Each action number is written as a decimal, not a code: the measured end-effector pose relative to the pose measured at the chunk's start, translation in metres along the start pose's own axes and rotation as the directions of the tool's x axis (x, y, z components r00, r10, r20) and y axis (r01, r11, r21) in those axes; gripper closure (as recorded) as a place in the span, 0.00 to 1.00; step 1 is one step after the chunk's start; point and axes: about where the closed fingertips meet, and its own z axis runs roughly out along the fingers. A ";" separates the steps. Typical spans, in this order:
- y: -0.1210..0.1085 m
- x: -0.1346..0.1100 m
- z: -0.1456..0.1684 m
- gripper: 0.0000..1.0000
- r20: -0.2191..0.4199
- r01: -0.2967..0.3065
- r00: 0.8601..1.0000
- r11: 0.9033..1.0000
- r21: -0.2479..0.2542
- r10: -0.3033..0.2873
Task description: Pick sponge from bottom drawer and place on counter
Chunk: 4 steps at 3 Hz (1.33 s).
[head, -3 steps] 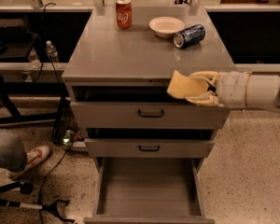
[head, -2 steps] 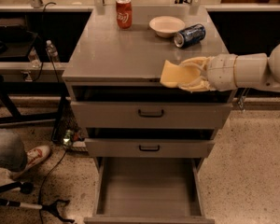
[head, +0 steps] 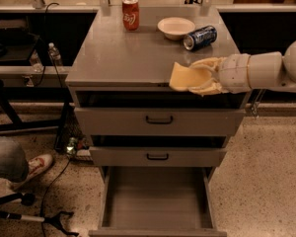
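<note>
My gripper (head: 200, 78) reaches in from the right and is shut on the pale yellow sponge (head: 185, 76). It holds the sponge just above the front right part of the grey counter (head: 118, 58). The sponge sticks out to the left of the fingers, over the counter's front edge. The bottom drawer (head: 155, 201) is pulled open below, and its flat grey floor holds nothing.
On the counter's back stand a red soda can (head: 130, 14), a cream-white bowl (head: 175, 27) and a blue can (head: 200, 37) lying on its side. Two drawers with black handles (head: 159, 119) are shut. A person's shoe (head: 35, 166) and cables lie on the floor at left.
My gripper has moved the sponge slightly up and left, over the counter's front right edge.
</note>
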 end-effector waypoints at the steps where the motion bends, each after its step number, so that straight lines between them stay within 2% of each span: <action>1: -0.022 -0.005 0.003 1.00 0.011 -0.016 1.000 0.998 -0.058 0.016; 2: -0.055 -0.011 -0.005 1.00 0.015 -0.040 0.999 0.995 -0.093 0.042; 3: -0.079 -0.016 -0.011 1.00 -0.015 -0.085 0.996 0.993 -0.086 0.084; 4: -0.094 -0.019 -0.006 1.00 -0.071 -0.168 0.984 0.985 -0.035 0.166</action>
